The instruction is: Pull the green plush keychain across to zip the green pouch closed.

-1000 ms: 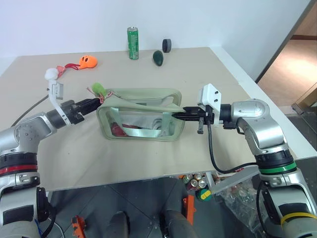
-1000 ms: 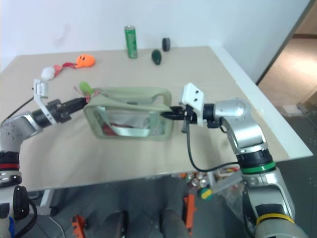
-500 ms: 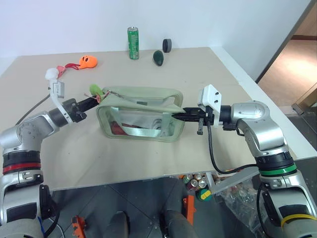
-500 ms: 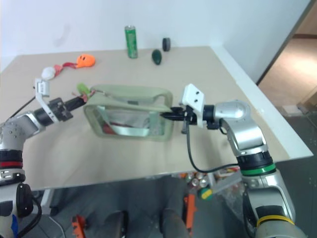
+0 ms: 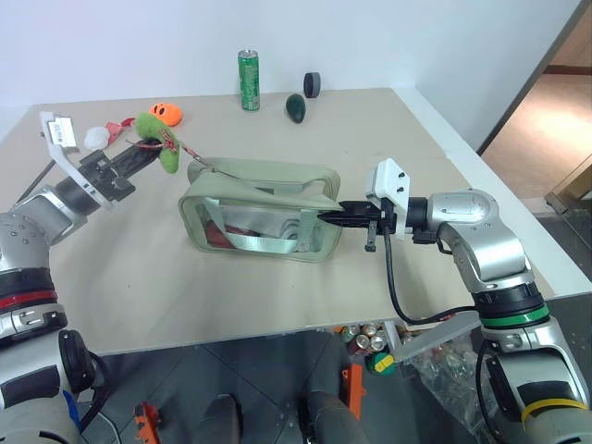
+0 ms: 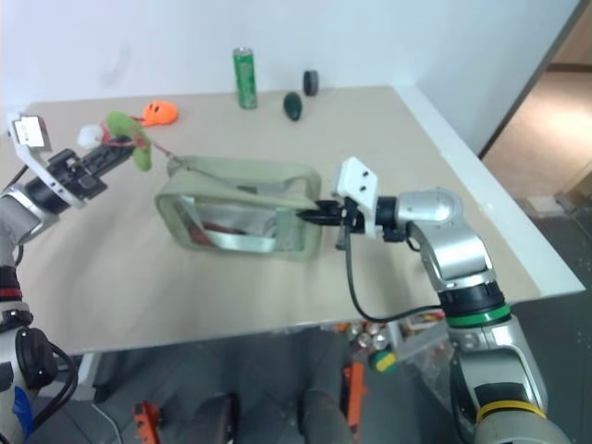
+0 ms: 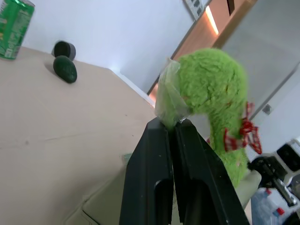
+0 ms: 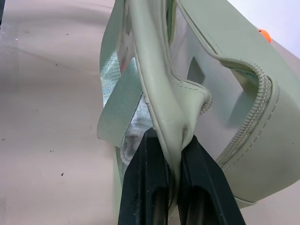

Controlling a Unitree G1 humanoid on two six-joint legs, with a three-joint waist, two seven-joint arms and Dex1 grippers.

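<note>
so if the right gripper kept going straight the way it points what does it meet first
The green pouch: the right gripper is already shut on its end seam and points leftward along the pouch's length, so it would only push into it.

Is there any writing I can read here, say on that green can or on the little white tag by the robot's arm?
Green can: it carries markings, but they are too small and blurred to read.
White tag by the left arm: dark marks on it, too small to read.
Green pouch: no writing seen.
Nothing else readable.
</note>
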